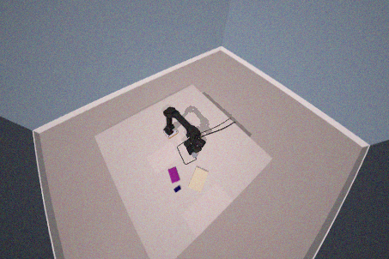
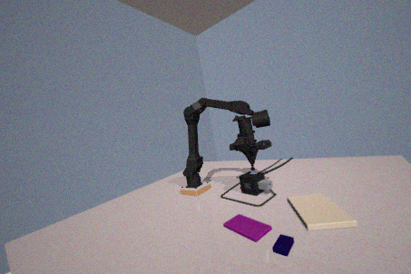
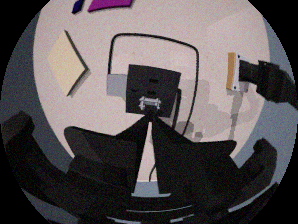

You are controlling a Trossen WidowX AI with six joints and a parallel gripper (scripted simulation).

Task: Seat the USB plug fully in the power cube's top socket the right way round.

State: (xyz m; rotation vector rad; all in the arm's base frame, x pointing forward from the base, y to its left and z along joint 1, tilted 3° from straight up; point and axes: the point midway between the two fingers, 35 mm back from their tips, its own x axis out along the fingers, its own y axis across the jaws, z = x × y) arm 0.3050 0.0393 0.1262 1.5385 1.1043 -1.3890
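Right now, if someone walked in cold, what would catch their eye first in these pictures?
The black arm arching over the table, its gripper pointing straight down and shut on the plug atop the black power cube. Next, the bright purple slab lying flat nearer the front, with a cream pad beside it and a small dark blue block in front.

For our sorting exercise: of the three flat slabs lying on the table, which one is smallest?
The dark blue slab. It is far smaller than the purple slab beside it and the cream slab.

Matt black power cube (image 2: 251,182), matt magenta slab (image 2: 248,227), smooth cream board (image 2: 320,210), matt table (image 2: 372,245)
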